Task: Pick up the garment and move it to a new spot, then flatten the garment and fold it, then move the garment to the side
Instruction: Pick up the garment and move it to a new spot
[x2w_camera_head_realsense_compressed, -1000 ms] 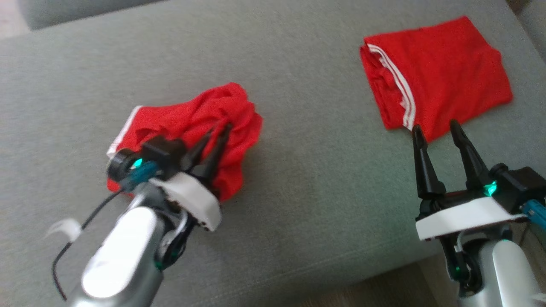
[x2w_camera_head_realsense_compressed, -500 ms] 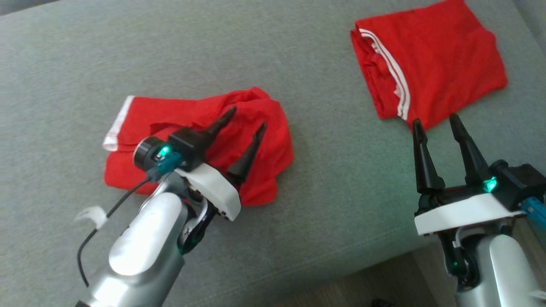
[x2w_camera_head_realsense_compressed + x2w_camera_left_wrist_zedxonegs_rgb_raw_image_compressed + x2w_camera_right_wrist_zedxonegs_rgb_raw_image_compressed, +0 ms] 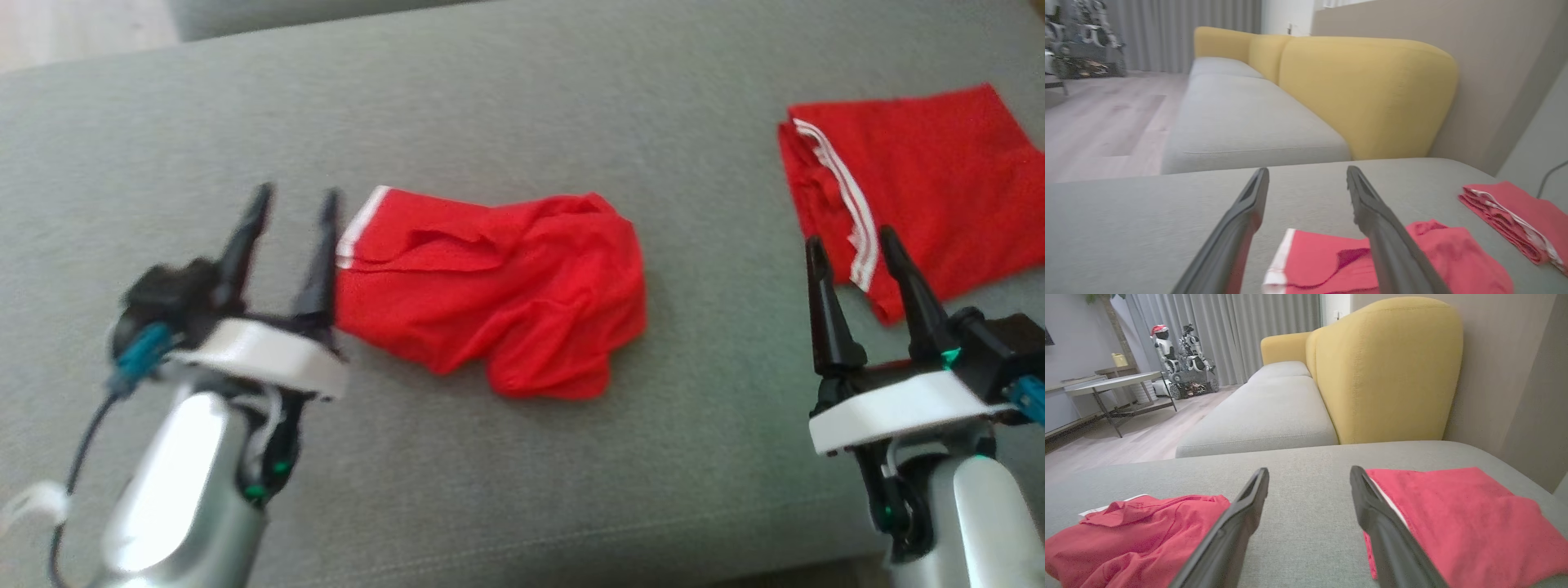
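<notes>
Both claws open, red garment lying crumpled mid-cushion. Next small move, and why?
Probably shift the left claw rightward onto the white-trimmed edge of the crumpled garment and close on it. It and the right claw stand open and empty; the garment lies bunched on the grey cushion, and that edge sits right beside the left claw, the nearest handle for pulling it flat.

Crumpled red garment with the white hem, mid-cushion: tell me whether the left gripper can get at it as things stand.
Probably yes. The left gripper stands open right beside the white-hemmed end of the crumpled red garment, and nothing lies between them on the grey sofa cushion.
</notes>
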You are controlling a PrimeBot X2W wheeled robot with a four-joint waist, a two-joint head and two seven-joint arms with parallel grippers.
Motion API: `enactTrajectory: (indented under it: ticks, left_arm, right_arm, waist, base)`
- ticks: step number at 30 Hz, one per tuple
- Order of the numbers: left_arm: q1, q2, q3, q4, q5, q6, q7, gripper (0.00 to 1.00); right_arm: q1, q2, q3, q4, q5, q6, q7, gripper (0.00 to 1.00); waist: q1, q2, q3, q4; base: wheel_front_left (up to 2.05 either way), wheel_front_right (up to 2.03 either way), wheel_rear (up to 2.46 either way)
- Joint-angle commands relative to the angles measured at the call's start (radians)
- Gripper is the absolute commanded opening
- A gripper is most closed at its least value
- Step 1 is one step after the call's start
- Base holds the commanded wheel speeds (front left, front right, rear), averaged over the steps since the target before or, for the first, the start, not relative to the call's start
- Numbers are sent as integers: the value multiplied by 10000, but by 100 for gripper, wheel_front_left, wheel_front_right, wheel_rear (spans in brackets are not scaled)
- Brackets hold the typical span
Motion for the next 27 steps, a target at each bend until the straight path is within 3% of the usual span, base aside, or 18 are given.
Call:
enactTrajectory:
  ticks: [1, 10, 18, 27]
  left_arm:
    - [-32, 379, 677, -459, -110, 155, -103, 100]
    - [1519, 1047, 1800, -1129, -379, 457, -120, 100]
    - [2299, 1326, 1576, -1589, -356, 388, 215, 100]
    - [3134, 1467, 1424, -2265, -358, 615, 613, 100]
  right_arm:
    - [22, -41, 163, -422, -77, -9, 107, 100]
    - [271, -41, -54, -600, -161, -9, 393, 100]
    - [562, -41, -95, -701, -219, -9, 594, 100]
    - [906, -41, -108, -674, -149, -9, 694, 100]
  waist:
    - [0, 0, -395, 484]
    - [0, 0, -793, 1108]
    - [0, 0, -1157, 1221]
    - [0, 0, -1576, 1058]
  base:
    - [0, 0, 0]
    - [0, 0, 0]
    - [0, 0, 0]
    - [0, 0, 0]
